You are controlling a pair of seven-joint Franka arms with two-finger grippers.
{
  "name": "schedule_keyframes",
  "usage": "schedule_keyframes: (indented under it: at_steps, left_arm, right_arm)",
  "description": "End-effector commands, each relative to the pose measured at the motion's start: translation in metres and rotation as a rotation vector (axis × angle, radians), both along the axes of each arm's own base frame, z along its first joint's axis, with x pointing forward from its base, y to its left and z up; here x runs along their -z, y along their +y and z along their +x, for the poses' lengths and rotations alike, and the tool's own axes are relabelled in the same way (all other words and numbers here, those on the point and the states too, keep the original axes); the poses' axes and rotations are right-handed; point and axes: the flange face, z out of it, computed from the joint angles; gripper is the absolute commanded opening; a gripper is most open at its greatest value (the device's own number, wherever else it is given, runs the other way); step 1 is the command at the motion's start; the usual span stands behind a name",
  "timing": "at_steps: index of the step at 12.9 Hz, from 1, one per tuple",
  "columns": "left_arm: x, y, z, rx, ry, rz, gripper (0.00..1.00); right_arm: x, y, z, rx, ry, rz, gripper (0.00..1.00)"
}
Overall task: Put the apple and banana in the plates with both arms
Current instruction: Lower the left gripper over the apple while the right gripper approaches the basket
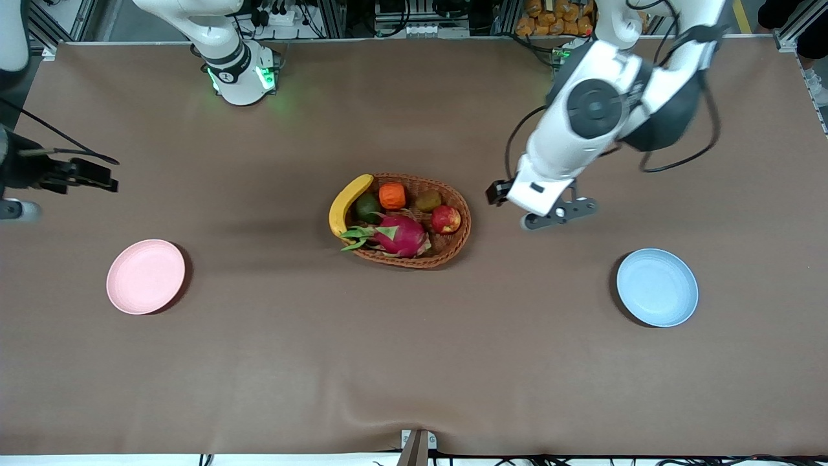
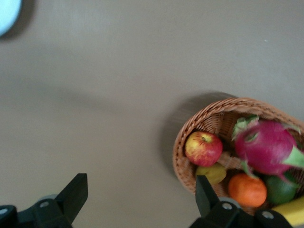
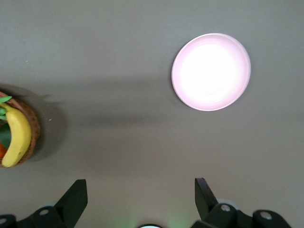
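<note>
Pink plate (image 1: 145, 276) and blue plate (image 1: 657, 287) nearest front camera, bare, at tabletop (image 1: 414, 362) ends. Basket (image 1: 453, 249) farther, central: holds banana (image 1: 346, 204), apple (image 1: 446, 219). Left wrist view shows left hand (image 2: 140, 202) spread wide, empty, over tabletop beside basket. Right wrist view: right hand (image 3: 140, 199) spread, empty, over tabletop near pink plate.

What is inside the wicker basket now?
In the basket: the banana along one rim, the apple, a dragon fruit, an orange ribbed fruit and two greenish fruits. Anything beneath them is covered.
</note>
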Motion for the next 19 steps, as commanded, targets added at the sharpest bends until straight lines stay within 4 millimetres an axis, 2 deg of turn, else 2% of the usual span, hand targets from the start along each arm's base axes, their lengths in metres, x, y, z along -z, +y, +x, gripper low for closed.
schedule_keyframes:
  at_steps: [1, 3, 5, 8, 10, 12, 15, 19]
  left_arm:
    - [0.026, -0.012, -0.008, -0.159, -0.003, 0.058, 1.0]
    - [0.048, -0.037, -0.015, -0.275, -0.013, 0.075, 1.0]
    - [0.075, -0.06, -0.02, -0.444, -0.036, 0.099, 1.0]
    - [0.115, -0.098, -0.036, -0.691, -0.092, 0.145, 1.0]
    - [0.13, -0.107, -0.039, -0.812, -0.095, 0.149, 1.0]
    - [0.149, -0.122, -0.049, -0.952, -0.093, 0.153, 1.0]
    - [0.153, -0.122, -0.048, -1.085, -0.088, 0.149, 1.0]
    - [0.183, -0.123, -0.043, -1.213, -0.068, 0.127, 1.0]
  right_arm:
    - [0.019, 0.027, 0.002, -0.035, 0.05, 0.023, 1.0]
    - [0.033, 0.051, 0.002, -0.077, 0.079, 0.023, 1.0]
    - [0.044, 0.066, -0.001, -0.103, 0.106, 0.022, 1.0]
    - [0.088, 0.073, -0.022, -0.102, 0.228, 0.067, 1.0]
    - [0.111, 0.074, -0.03, -0.098, 0.27, 0.075, 1.0]
    - [0.124, 0.083, -0.032, -0.106, 0.261, 0.083, 1.0]
    - [0.127, 0.104, -0.041, -0.125, 0.282, 0.097, 1.0]
    - [0.144, 0.117, -0.055, -0.14, 0.327, 0.11, 1.0]
